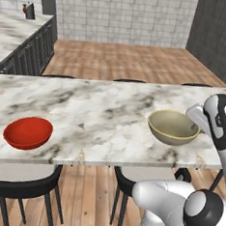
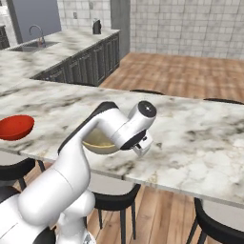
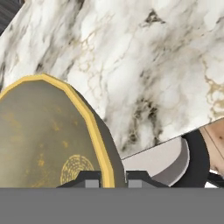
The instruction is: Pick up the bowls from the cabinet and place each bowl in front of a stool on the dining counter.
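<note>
End effector (image 3: 113, 178) closed narrow on the yellow rim of the olive bowl (image 1: 173, 126), one fingertip (image 3: 89, 179) inside the rim, the other outside. Olive bowl at the right part of the desk (image 1: 100, 114), near its front edge, tilted slightly in the left base view; contact with the marble hard to tell. Directly below that edge, a stool (image 3: 168, 164) with pale seat and black rim. Red bowl (image 1: 28, 132) resting upright on the desk far to the left, well apart from the olive one, close to the front edge, above another stool (image 1: 24, 177). Beyond the desk, wooden floor (image 1: 129, 63) and tiled wall (image 1: 123, 14). At far left, a worktop (image 2: 52, 52) with a sink (image 2: 33, 45).
</note>
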